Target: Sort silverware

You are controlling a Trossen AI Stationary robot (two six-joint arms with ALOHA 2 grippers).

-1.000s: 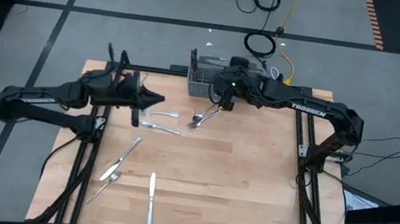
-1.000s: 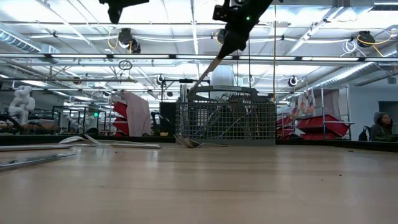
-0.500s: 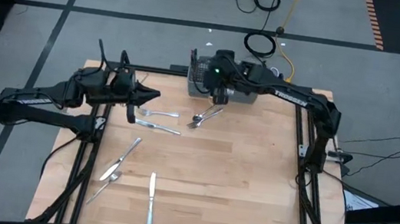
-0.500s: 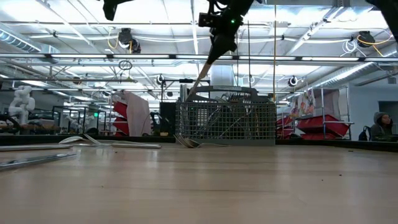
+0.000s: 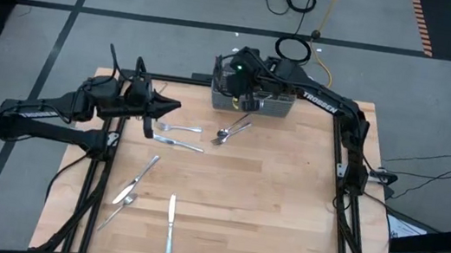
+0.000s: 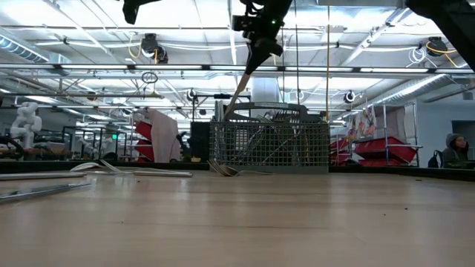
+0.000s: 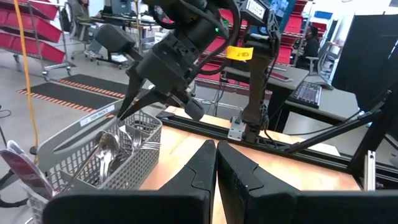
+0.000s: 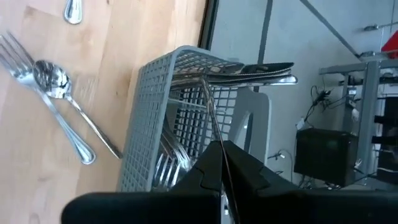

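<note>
Right hand [image 6: 250, 65] pinched a slim utensil [image 6: 239, 90] over the basket [image 5: 251, 96]; stiff, light, slick metal, best gripped mid-handle. More silverware [image 5: 167, 224] lay scattered on the desk [image 5: 267, 211]. Left hand [image 5: 149, 125] hovered closed, empty.

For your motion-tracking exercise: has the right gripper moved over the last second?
Yes. The right gripper, shut on a utensil, has shifted slightly sideways above the basket.

Grey mesh basket [image 8: 163, 118], silver cutlery [image 8: 59, 112]
</note>
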